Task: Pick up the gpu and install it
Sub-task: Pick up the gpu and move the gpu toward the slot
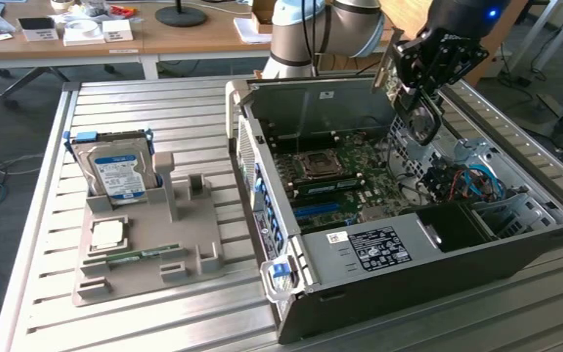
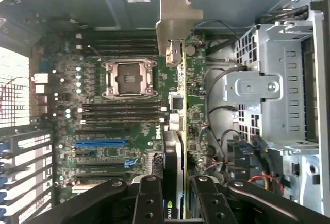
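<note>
My claw (image 2: 174, 189) grips the gpu (image 2: 175, 147) narrowly by its faces and hangs it edge-on over the motherboard (image 2: 118, 131) inside the open computer case (image 1: 409, 293), bracket toward the wall, presumably so it lines up with a slot.

Held end of gpu (image 2: 176, 105) cut off within the tool (image 2: 178, 190)
</note>
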Robot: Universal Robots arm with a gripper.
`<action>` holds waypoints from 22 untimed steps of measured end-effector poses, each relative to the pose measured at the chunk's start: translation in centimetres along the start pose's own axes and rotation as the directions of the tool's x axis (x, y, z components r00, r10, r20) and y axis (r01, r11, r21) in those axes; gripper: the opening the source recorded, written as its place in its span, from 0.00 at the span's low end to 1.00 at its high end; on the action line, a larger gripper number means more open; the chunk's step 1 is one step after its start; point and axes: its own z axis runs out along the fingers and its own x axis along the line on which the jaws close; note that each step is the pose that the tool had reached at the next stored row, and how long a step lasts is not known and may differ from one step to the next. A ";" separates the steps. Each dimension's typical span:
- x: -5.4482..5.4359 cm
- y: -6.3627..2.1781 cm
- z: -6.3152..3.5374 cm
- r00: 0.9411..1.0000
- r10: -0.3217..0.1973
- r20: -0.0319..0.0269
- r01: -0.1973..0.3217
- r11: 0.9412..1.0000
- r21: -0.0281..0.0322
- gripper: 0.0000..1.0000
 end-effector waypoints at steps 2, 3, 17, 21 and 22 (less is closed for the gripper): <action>-0.4 0.03 0.02 1.000 0.000 0.000 0.000 1.000 0.000 0.27; -0.6 0.03 0.02 1.000 0.000 0.000 0.000 1.000 0.000 0.27; -1.9 0.10 0.06 1.000 0.000 0.000 0.000 1.000 0.000 0.27; -1.9 0.10 0.06 1.000 0.000 0.000 0.000 1.000 0.000 0.27; -1.9 0.10 0.07 1.000 0.000 0.000 0.000 1.000 0.000 0.27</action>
